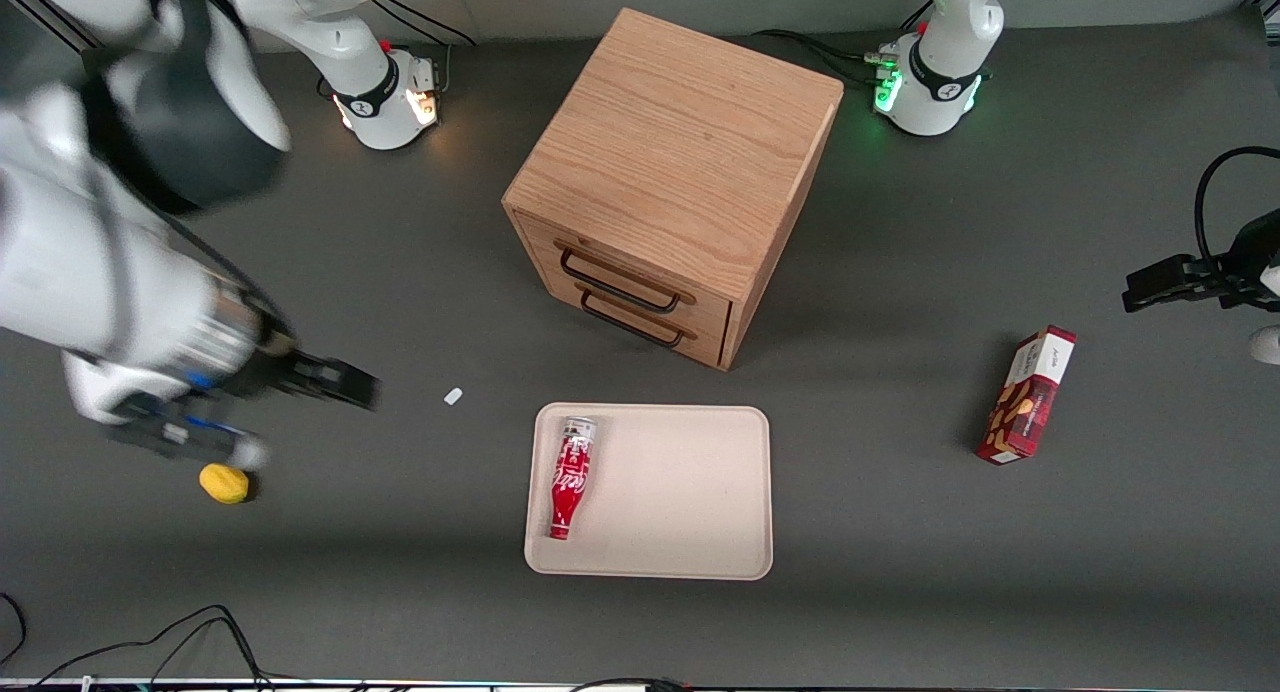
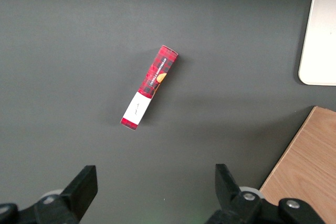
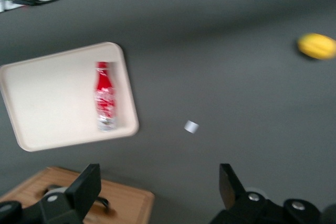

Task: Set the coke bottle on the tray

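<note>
The coke bottle [image 1: 571, 477] lies flat on the cream tray [image 1: 680, 492], along the tray's edge toward the working arm's end, cap pointing at the front camera. It also shows in the right wrist view [image 3: 104, 96] on the tray [image 3: 52, 103]. My gripper [image 1: 345, 384] is open and empty, raised above the table well off the tray toward the working arm's end; its fingers [image 3: 89, 184] stand wide apart with nothing between them.
A wooden two-drawer cabinet [image 1: 670, 187] stands farther from the front camera than the tray. A yellow lemon [image 1: 224, 483] lies near my gripper. A small white scrap [image 1: 453, 396] lies on the table. A red snack box [image 1: 1028, 396] lies toward the parked arm's end.
</note>
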Controlling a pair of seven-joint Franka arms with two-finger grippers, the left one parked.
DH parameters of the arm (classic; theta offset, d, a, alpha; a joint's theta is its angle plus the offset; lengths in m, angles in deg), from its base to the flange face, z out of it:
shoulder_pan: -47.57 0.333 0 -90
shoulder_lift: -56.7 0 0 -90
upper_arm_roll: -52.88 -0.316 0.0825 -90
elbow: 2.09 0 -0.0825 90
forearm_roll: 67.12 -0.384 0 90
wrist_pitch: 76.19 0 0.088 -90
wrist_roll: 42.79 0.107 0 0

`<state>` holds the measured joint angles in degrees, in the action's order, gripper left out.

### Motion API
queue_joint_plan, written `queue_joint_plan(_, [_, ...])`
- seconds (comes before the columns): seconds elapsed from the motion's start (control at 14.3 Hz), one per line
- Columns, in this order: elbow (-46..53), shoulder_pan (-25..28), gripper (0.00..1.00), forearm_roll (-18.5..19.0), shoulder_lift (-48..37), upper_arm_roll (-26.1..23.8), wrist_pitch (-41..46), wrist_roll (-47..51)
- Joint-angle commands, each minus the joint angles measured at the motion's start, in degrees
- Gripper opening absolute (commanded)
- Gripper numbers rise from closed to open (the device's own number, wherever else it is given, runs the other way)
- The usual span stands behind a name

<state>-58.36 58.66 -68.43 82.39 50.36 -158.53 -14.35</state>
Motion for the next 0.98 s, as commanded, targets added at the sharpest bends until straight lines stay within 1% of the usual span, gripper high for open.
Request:
queue_joint_plan(0.0, [-13.2, -1.67, 1.0, -0.71, -12.81, 1.65, 2.18, -3.47])
queue_joint_plan(0.14, [-26.2, -2.29, 1.0, -0.71, -23.27, 3.13, -0.96, -4.54])
queue_joint_plan(0.21, [-31.39, -2.47, 1.0, -0.71, -27.06, 3.14, -2.72, -4.54])
queue_joint_plan(0.28, [-35.54, -3.52, 1.0, -0.71, -30.06, 3.05, -4.48, -4.54])
queue_joint_plan(0.35, [-38.1, -5.7, 1.0, -0.71, -31.74, 2.62, -5.8, -4.97])
queue_joint_plan(0.49, [-38.48, -7.39, 1.0, -0.71, -32.19, 0.77, -5.64, -5.86])
queue_joint_plan(0.91, [-35.67, -10.03, 1.0, -0.71, -30.18, -1.17, -5.29, -5.68])
